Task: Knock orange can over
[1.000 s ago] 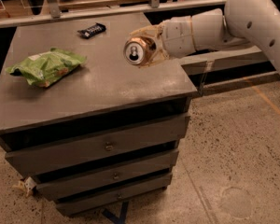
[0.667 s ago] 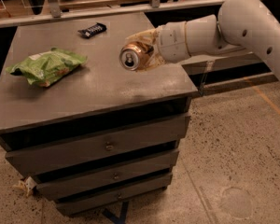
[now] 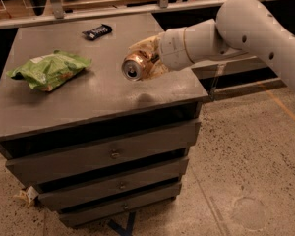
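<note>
Gripper (image 3: 148,60) over the right part of the grey drawer cabinet (image 3: 88,102), fingers pinching the orange can (image 3: 133,68). Can is tipped sideways in the grip, silver top toward camera, apparently just off the surface with a shadow below it. Green chip bag (image 3: 49,70) lies well left of gripper. Black wrapped bar (image 3: 97,31) sits left of and beyond gripper. White arm (image 3: 236,28) extends right from gripper.
</note>
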Robot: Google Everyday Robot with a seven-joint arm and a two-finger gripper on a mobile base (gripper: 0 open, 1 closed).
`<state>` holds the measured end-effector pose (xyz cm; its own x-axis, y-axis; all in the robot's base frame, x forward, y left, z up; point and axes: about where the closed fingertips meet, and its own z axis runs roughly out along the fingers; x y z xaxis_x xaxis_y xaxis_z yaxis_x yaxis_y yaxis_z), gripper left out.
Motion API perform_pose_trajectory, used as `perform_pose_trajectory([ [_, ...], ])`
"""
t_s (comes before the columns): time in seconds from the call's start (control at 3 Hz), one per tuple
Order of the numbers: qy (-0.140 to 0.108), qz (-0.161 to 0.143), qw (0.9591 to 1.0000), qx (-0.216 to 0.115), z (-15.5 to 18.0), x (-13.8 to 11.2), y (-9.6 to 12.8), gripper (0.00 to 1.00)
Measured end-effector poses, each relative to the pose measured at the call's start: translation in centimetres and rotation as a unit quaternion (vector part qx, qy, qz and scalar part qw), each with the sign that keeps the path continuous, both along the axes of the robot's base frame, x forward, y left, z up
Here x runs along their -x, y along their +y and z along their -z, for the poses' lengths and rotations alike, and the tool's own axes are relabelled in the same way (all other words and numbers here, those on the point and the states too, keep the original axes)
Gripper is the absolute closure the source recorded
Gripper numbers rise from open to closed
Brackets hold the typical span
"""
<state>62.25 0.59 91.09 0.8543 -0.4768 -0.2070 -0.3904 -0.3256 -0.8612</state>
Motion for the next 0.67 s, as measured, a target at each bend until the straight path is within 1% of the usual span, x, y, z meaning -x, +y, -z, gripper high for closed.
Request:
perform_pose_trajectory([
  [0.67,0.009,-0.014,0.9989,0.043,1.47,-0.12,0.39,1.00],
])
